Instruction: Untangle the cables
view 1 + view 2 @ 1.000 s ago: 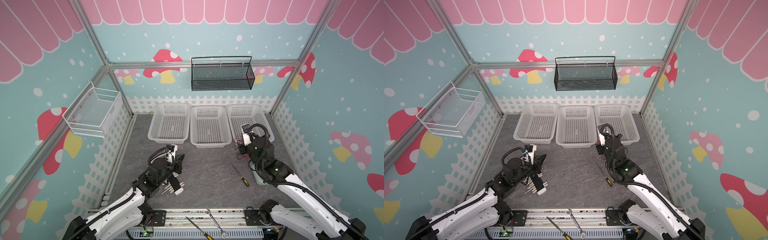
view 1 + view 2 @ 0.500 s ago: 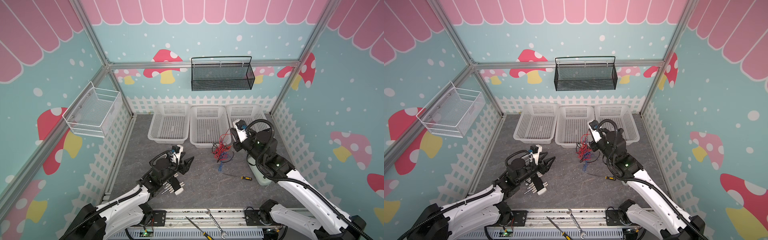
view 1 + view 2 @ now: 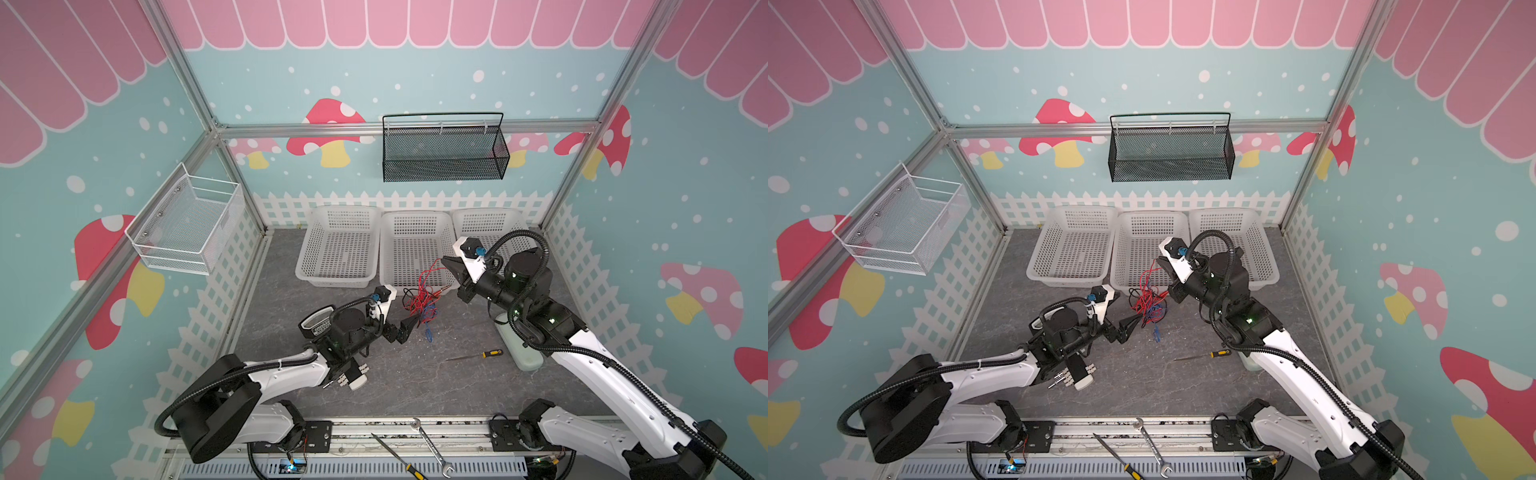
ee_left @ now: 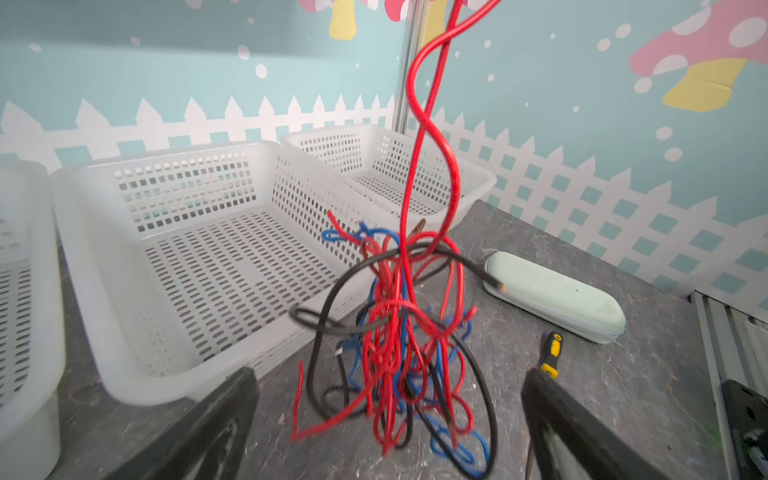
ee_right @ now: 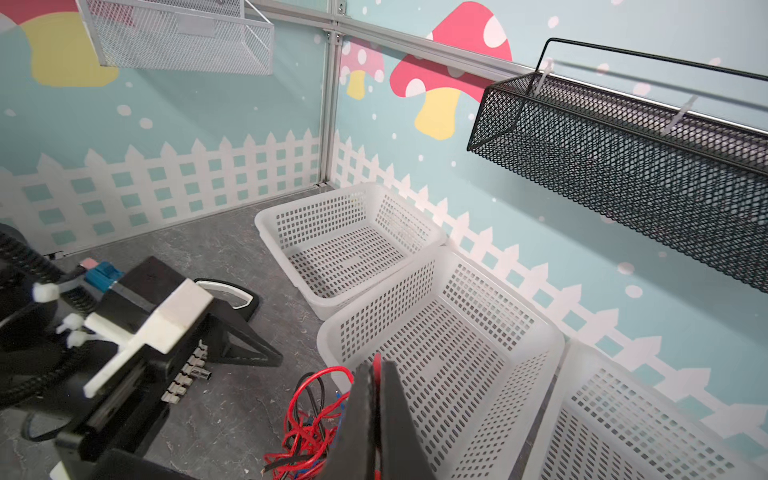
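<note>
**Left of centre, both top views:** the left gripper [image 3: 409, 326] stands low over the grey floor with its fingers spread wide and nothing between them. In the left wrist view its dark fingers [image 4: 224, 419] frame the lower edge. The hanging bundle lies between and beyond them, untouched.

**Centre:** the cables [image 3: 420, 297], red, black and blue, hang as one knotted clump in front of the middle basket [image 3: 415, 214]. The lowest blue loops appear to reach the floor. One red strand runs up and to the right out of the clump.

**Right of centre:** the right gripper [image 3: 446, 262] is raised, its jaws clamped on that red strand. The right wrist view shows red wire pinched at the closed tips.

**Lower right:** a screwdriver [image 3: 478, 355] lies on the floor, well apart from the clump.

**Assessment:** the step in hand is the second grasp.
- The left gripper should take a single black or blue strand at the clump's outer edge, not the knotted core.
- It should then draw slowly away from the right gripper.
- Seizing several strands together would likely tighten the knot.
- The thin wire may slip, so the jaws should close squarely on it.
</note>
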`<state>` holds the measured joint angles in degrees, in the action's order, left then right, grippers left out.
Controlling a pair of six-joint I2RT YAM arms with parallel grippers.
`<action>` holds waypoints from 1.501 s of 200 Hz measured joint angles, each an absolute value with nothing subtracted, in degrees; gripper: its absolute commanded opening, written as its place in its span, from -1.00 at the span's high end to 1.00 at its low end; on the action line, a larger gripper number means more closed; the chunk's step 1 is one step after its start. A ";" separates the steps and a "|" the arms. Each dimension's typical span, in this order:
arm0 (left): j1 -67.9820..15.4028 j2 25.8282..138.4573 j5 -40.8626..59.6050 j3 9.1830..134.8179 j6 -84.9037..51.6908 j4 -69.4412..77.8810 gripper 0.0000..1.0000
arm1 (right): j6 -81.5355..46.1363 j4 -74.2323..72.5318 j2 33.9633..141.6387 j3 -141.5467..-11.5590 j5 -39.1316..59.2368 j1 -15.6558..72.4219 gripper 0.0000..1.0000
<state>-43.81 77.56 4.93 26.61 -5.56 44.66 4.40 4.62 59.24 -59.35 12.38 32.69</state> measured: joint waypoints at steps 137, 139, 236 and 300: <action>-45.82 93.12 -3.25 35.22 -3.86 55.59 0.46 | 2.52 2.96 60.47 -59.68 16.51 32.69 1.00; -45.82 93.21 -3.49 35.24 -3.66 55.66 0.51 | 2.48 2.96 60.49 -59.68 16.49 32.69 1.00; -45.91 87.92 -4.49 34.02 -3.20 48.49 1.00 | -2.28 3.92 64.93 -60.49 -8.64 32.77 1.00; -45.76 76.44 -4.56 28.86 -2.76 41.50 1.00 | -4.60 9.39 65.32 -59.13 -17.91 32.42 1.00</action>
